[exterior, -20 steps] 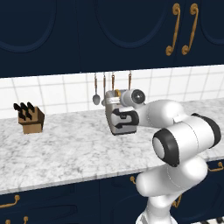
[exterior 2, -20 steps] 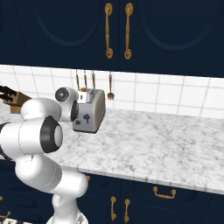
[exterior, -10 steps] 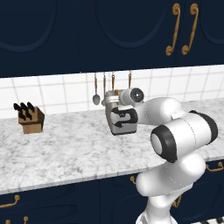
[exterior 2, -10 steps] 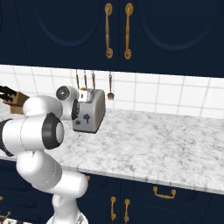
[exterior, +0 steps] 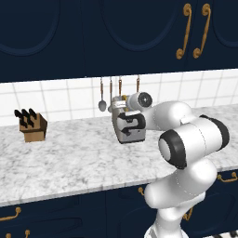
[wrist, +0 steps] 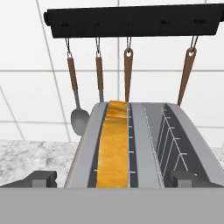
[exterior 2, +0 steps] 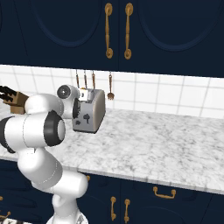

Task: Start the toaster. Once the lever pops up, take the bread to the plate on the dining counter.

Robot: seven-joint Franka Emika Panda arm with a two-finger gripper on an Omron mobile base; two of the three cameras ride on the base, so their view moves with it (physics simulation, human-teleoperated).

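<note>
Wooden-handled utensils (wrist: 127, 74) hang just behind toaster (wrist: 144, 144); knife block (exterior: 31, 126) well apart.

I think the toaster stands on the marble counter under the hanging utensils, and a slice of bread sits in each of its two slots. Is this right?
Not quite. The hand view shows the bread in just one slot of the toaster; the other slot is empty, with its wire rack bare. The rest holds: it stands on the marble counter under the hanging utensils.

You are facing navy cabinets (exterior: 139, 32) with brass handles (exterior 2: 117, 30); white wall tiles (exterior 2: 175, 98) are running behind the marbled counter (exterior: 69, 162).
</note>
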